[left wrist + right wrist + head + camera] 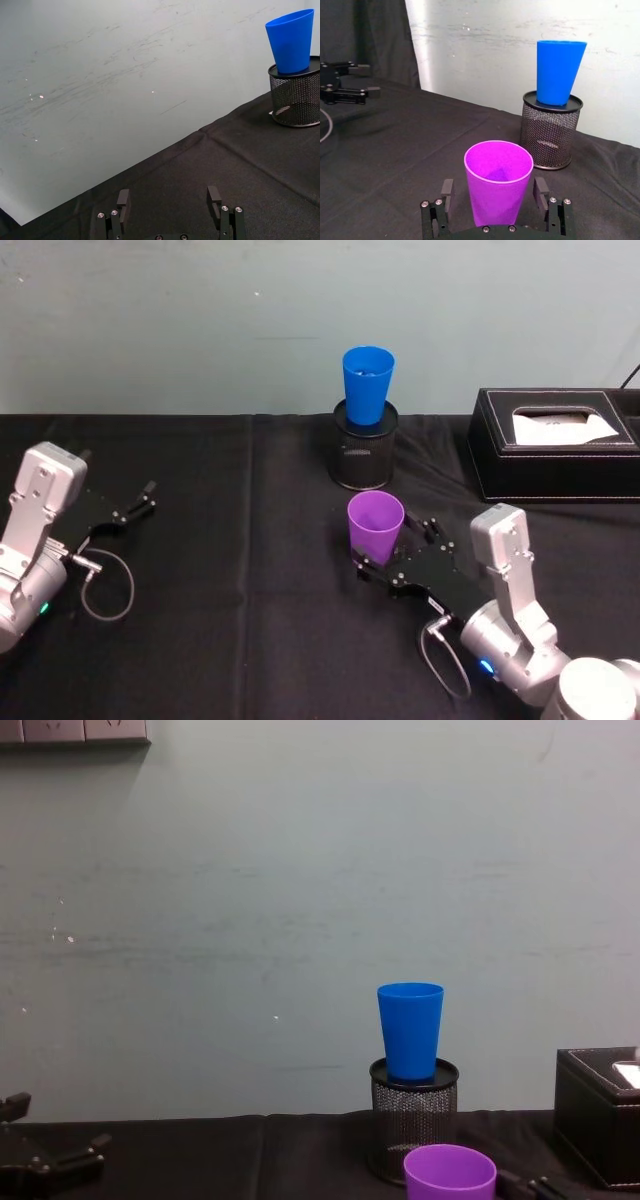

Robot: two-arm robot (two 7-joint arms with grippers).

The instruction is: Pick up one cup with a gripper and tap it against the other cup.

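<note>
The purple cup (375, 525) stands upright on the tabletop (250, 570), right of centre, between the right gripper's (397, 549) spread fingers, which have not clamped it. Behind it, the blue cup (367, 385) sits atop a mesh holder (365, 458). The left gripper (135, 502) rests far left, fingers apart.

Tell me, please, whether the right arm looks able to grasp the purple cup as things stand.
Probably yes: the open right pincer flanks the upright purple cup, and nothing lies between its fingers and the cup.

Table draped in black cloth (250, 570), black wire-mesh cylindrical holder (364, 455) standing toward its back edge, purple tapered plastic tumbler (375, 525) upright just in front, black rectangular tissue box (555, 445) at the right.
</note>
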